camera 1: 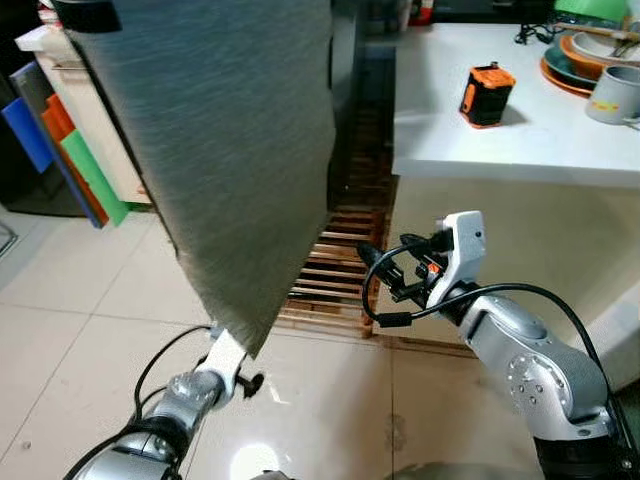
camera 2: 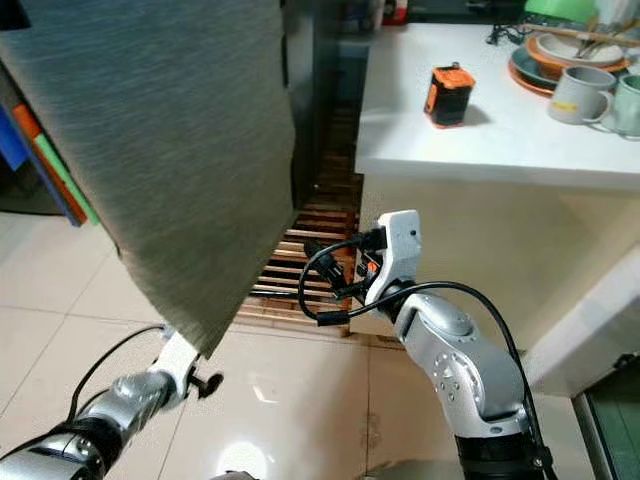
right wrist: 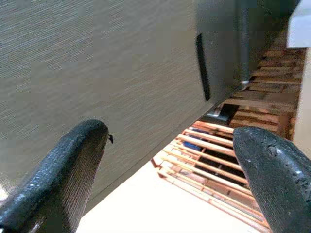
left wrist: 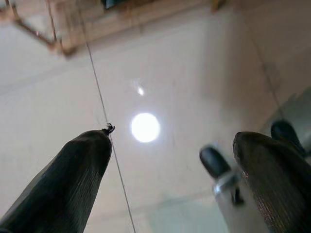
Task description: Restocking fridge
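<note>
Grey brushed-metal fridge door (camera 1: 215,150): swung out, filling upper left of head views, lower corner above pale tiled floor (camera 1: 80,310). Wooden slatted rack (camera 1: 335,270) behind it. Right gripper (right wrist: 170,160): fingers spread wide, empty, facing door. Left gripper (left wrist: 175,165): fingers apart, empty, low over floor. White counter (camera 1: 500,130), right: orange-black device (camera 1: 486,95), mug (camera 1: 614,95), stacked plates (camera 1: 580,60).

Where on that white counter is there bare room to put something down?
The white counter is bare along its near edge and its corner beside the grey fridge door, left of the orange-and-black box. The far right end is crowded with stacked plates and a grey mug.
</note>
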